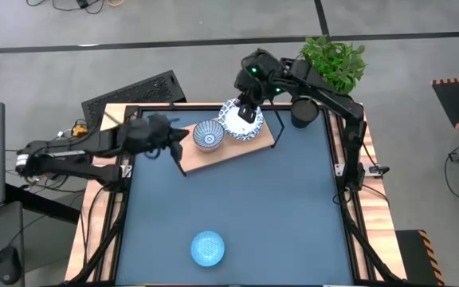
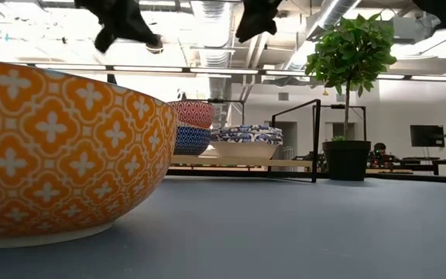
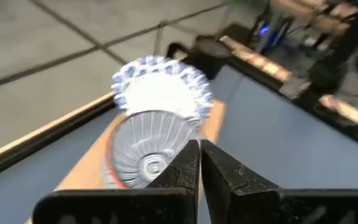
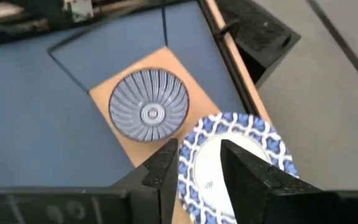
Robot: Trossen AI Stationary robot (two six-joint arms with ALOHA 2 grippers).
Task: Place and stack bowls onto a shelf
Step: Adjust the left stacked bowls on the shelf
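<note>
High view shows the shelf [image 1: 237, 151], a light wood board at the far end of the table [image 1: 237, 215], with two piles of bowls on it. The grey-blue bowl [image 1: 207, 135] sits on the shelf, and the low view shows it sitting on other small bowls, with a red-orange bowl [image 2: 192, 114] showing there. Just beside it is the white bowl with the blue rim [image 1: 241, 119], on top of its own pile. So most of the job looks done. I think one bowl is left: the light blue bowl [image 1: 207, 248] sits at the near end of the table, well apart from the shelf, and its orange outside [image 2: 64, 151] fills the low view right by that camera. The right gripper [image 4: 199, 163] is over the near edge of the white bowl, and its fingers are apart in the air well above it, not squeezing it. The left gripper [image 3: 199, 168] is by the shelf's left end, just beside the grey-blue bowl, with its fingers pressed together and nothing in them. The bowl left is far from both grippers.
</note>
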